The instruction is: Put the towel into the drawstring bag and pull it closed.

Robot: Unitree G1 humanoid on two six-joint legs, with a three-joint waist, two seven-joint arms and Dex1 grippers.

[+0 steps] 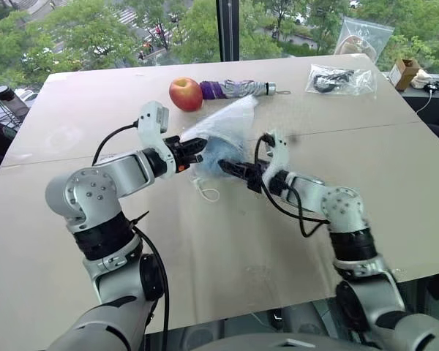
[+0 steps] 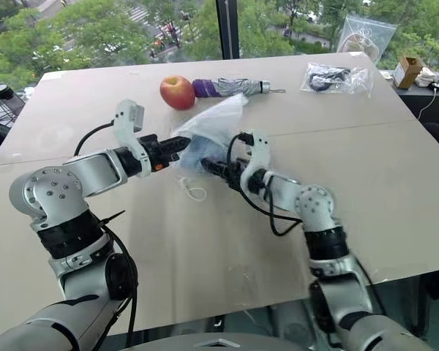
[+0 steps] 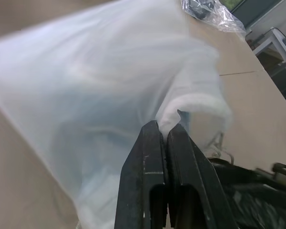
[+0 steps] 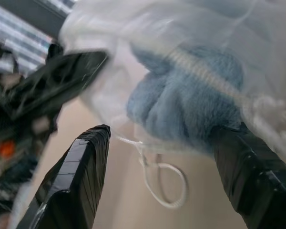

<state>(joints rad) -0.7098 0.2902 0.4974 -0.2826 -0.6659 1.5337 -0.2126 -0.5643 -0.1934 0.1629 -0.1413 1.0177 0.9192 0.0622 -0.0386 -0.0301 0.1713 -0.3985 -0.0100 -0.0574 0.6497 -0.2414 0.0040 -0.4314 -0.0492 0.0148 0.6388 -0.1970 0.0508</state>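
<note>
The white semi-sheer drawstring bag (image 1: 230, 121) is lifted off the table, and my left gripper (image 1: 200, 151) is shut on its rim (image 3: 181, 107). The light-blue towel (image 4: 190, 95) is bunched inside the bag and shows through the fabric (image 1: 218, 150). At the bag's mouth, from the right, my right gripper (image 1: 223, 167) is open. Its fingers (image 4: 81, 176) stand wide apart on either side of the towel bulge. A white cord loop (image 1: 207, 191) hangs down to the table below the bag.
A red apple (image 1: 186, 93) and a folded purple-grey umbrella (image 1: 234, 89) lie just behind the bag. Clear plastic bags (image 1: 340, 79) with dark contents sit at the far right. A small box (image 1: 404, 72) stands past the table's right edge.
</note>
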